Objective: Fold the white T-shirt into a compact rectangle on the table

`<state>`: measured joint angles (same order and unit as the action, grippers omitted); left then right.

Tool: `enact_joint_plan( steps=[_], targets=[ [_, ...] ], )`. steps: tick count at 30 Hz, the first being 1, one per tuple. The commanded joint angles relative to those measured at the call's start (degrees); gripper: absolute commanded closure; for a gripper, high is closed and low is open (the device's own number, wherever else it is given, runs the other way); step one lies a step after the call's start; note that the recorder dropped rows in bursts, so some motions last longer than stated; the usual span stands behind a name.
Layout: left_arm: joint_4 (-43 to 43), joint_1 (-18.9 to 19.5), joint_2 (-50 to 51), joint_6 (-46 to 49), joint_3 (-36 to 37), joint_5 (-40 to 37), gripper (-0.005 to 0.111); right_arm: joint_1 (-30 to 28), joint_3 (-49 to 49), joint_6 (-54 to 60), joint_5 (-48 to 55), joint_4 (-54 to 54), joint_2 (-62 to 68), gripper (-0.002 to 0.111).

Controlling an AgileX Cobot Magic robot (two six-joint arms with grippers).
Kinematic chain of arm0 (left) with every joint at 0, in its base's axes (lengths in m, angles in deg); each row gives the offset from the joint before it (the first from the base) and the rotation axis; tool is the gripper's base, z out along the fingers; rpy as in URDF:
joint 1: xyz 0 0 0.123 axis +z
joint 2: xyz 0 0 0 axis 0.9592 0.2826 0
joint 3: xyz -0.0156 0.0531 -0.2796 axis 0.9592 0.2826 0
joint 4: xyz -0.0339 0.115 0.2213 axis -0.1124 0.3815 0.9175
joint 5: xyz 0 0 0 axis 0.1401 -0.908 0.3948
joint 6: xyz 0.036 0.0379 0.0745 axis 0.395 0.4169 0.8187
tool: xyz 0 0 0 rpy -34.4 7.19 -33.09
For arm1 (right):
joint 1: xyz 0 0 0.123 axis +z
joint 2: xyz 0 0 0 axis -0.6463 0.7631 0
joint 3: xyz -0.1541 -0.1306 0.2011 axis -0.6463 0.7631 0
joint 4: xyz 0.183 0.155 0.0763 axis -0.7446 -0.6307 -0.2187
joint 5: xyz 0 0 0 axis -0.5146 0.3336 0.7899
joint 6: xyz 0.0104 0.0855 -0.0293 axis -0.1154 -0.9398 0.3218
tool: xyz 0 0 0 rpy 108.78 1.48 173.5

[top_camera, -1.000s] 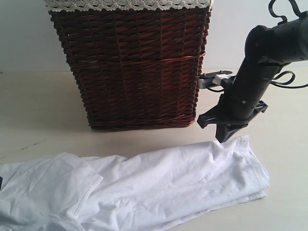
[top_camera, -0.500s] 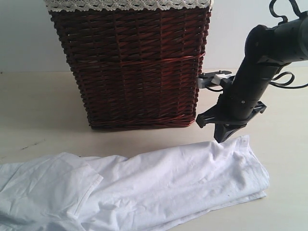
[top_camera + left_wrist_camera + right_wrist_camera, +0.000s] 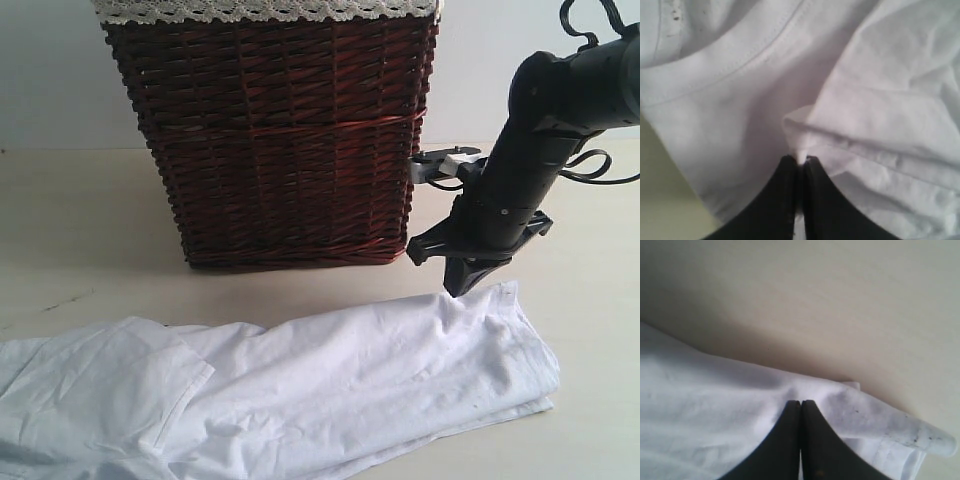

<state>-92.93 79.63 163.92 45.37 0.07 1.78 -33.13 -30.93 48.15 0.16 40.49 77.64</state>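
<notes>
At far left, our left tool (image 3: 800, 159) is clamped shut on a small raised pinch of the white T-shirt (image 3: 330, 380), near a stitched seam; the exterior view does not show this tool. The shirt lies crumpled lengthwise along the front of the worktop (image 3: 80, 230), with one flap folded over toward its left end; behind it, apart from the cloth, stands the brown wicker basket (image 3: 280, 150). At right, our right tool (image 3: 462, 290) is closed at the shirt's edge nearest the basket, with cloth drawn up to its tips, so we judge it to be gripping the fabric too. Both holds look thin; we judge that a quick lift could pull the cloth free of either tool, and uneven lifting could twist the shirt rather than spread it. The right arm (image 3: 530, 150) hangs just beside the basket's corner; a careless sweep toward it could knock the basket.
</notes>
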Motion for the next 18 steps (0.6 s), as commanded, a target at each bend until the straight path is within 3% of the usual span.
enact_joint_plan(
  steps=[1,9,18],
  targets=[
    [5.3,0.3,-3.0,1.4,-2.0,-5.9,0.107,-0.2,0.3,0.6,0.0,0.0,-0.7,0.108],
    [12.6,0.3,-9.9,1.4,-3.1,-12.9,0.107,-0.2,0.3,0.6,0.1,-0.7,-0.7,0.108],
    [12.8,-0.1,-18.5,3.9,-3.2,-15.9,0.107,-0.2,0.3,0.3,-0.5,-1.4,-0.7,0.108]
  ],
)
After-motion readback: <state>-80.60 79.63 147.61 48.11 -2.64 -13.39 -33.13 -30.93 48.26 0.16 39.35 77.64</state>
